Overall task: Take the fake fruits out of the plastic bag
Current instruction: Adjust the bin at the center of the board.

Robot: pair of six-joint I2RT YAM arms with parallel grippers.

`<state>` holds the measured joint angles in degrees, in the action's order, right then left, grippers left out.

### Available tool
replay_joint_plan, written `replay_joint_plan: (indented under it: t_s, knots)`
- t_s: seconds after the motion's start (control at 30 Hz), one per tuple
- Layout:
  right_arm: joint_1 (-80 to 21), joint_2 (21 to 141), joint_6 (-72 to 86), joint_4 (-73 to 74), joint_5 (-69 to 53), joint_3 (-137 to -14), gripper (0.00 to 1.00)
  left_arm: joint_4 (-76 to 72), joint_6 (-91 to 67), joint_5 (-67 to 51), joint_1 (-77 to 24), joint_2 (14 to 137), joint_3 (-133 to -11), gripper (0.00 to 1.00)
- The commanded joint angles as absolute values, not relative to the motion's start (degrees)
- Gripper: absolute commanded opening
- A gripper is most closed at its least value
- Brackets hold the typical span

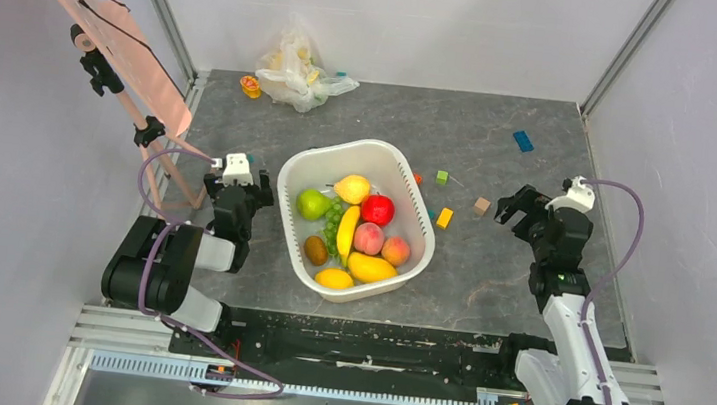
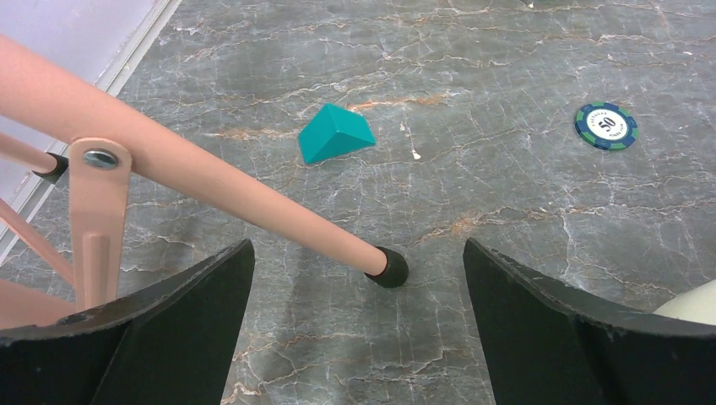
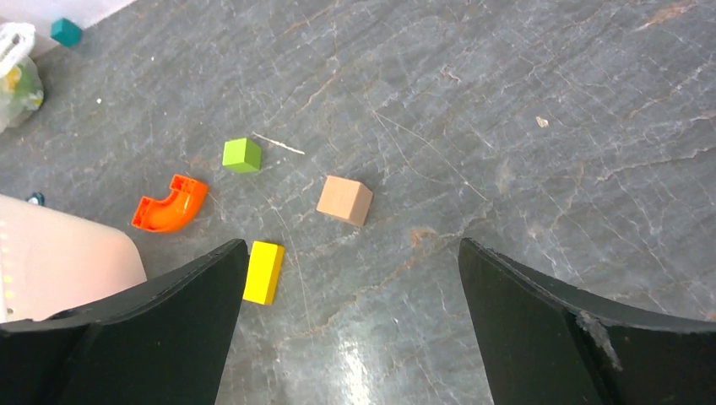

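Far left: a pink metal folding stand leans by the wall. One leg w/ a black rubber foot lands right in front of the left gripper, whose jaws are spread wide w/ nothing in them. Just past that foot sit a teal wedge block and a blue-green poker chip.

At the back, left of centre, the thin crinkly see-through plastic bag is slumped against the wall, well apart from both arms. Sth yellowish shows thru it, can't tell what. A small orange-yellow bit lies just beside it.

Btwn the arms is a white rounded plastic basin, and the glossy fake fruits are in there — I count 10: banana, grapes, green apple, red apple, 2 peachy ones, kiwi, 3 yellow-orange ones.

Right of the basin, 6 loose blocks: orange curved block, green cube, yellow brick, small teal block, tan cube, and a blue block further back. The right gripper hangs over that patch, also gaping, holding nothing.

Surface is a grey marble-look tabletop, w/ pale walls and alu posts around.
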<state>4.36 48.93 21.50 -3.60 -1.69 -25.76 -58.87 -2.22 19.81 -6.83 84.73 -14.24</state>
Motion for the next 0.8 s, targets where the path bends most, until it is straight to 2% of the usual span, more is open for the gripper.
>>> replay_joint_plan:
  t_s: [0.0, 0.43, 0.6, 0.77]
  knots:
    - [4.5, 46.3, 18.0, 2.3, -2.2, -25.7, 0.98, -61.9, -2.1, 20.2, -6.7, 84.7, -14.9, 1.0]
    - [4.5, 46.3, 17.4, 5.5, -5.0, -26.4, 0.98, -65.6, -0.8, 17.4, -6.8, 81.8, -11.9, 1.0]
    - [4.5, 46.6, 17.0, 5.9, -5.8, -26.4, 0.98, -49.3, -3.2, 20.9, -7.0, 72.6, -15.4, 1.0]
    - [4.5, 46.7, 16.8, 6.2, -6.6, -26.4, 0.98, -37.6, -7.3, 26.2, -8.1, 70.5, -20.5, 1.0]
